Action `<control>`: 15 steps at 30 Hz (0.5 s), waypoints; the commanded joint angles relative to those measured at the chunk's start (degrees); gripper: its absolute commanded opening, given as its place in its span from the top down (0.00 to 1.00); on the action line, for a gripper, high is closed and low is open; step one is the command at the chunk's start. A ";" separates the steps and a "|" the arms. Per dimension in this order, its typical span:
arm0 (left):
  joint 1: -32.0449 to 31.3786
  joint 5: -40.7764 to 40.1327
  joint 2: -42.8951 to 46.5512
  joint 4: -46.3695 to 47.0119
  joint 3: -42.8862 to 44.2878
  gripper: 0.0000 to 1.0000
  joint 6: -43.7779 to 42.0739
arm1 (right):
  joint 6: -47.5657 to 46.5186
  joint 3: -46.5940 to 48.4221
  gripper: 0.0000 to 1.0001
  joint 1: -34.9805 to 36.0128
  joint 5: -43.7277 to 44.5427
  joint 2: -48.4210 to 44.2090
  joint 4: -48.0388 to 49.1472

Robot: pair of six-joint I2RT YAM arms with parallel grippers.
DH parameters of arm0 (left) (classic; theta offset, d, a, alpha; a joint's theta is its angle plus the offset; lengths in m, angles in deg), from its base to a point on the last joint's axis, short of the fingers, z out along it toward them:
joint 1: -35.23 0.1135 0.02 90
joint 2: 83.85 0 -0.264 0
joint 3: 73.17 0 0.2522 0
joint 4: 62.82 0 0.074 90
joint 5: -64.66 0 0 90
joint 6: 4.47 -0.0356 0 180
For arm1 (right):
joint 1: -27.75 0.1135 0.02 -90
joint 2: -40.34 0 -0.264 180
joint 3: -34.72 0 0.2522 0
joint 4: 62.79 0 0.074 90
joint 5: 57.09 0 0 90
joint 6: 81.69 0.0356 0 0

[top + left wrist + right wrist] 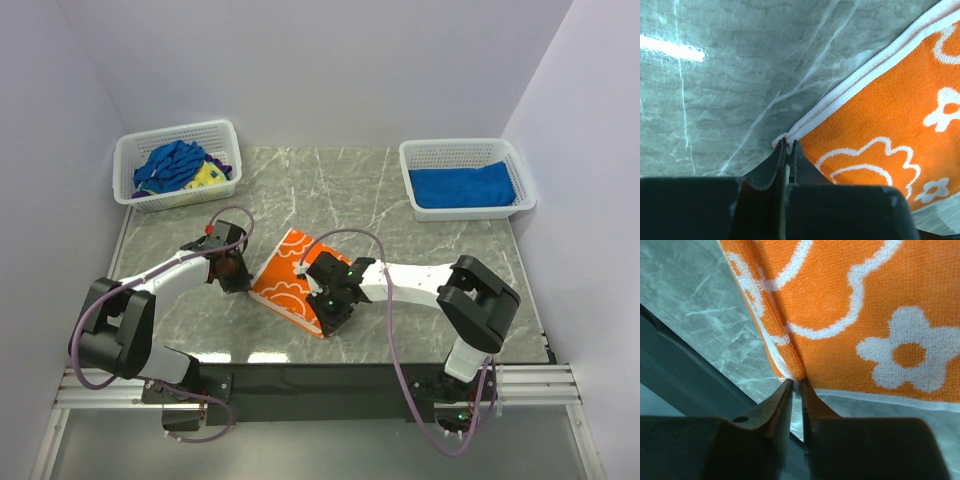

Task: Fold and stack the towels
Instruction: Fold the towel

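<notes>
An orange towel (290,285) with white flower outlines lies folded on the marble table between my arms. My left gripper (237,277) is shut on its white-edged left corner, seen close in the left wrist view (788,141) with the towel (890,115) spreading to the right. My right gripper (330,315) is shut on the towel's near corner; in the right wrist view (796,383) the towel (850,305) fills the upper part. A blue towel (462,186) lies flat in the right basket. A blue towel (172,163) and a yellow towel (207,176) lie crumpled in the left basket.
A white mesh basket (128,160) stands at the back left and another white mesh basket (415,156) at the back right. The black front rail (320,378) runs along the table's near edge, close to my right gripper. White walls enclose the table.
</notes>
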 commanded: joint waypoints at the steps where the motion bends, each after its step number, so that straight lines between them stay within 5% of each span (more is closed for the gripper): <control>1: -0.46 -4.55 -1.06 0.71 0.18 0.99 -0.44 | 0.60 -1.39 0.77 0.92 -0.82 -1.60 0.43; 2: -0.64 -4.65 -0.97 0.45 0.53 1.00 -0.44 | 0.60 -1.56 0.66 1.09 -0.82 -3.09 0.43; 8: -2.22 -4.74 0.96 -1.75 2.73 0.99 -1.14 | 0.60 -1.04 0.44 0.83 4.34 -11.78 -2.29; 15: -3.01 -6.22 0.44 -3.42 4.84 0.99 -1.93 | 1.57 -3.05 0.40 -10.40 11.05 -20.06 -1.17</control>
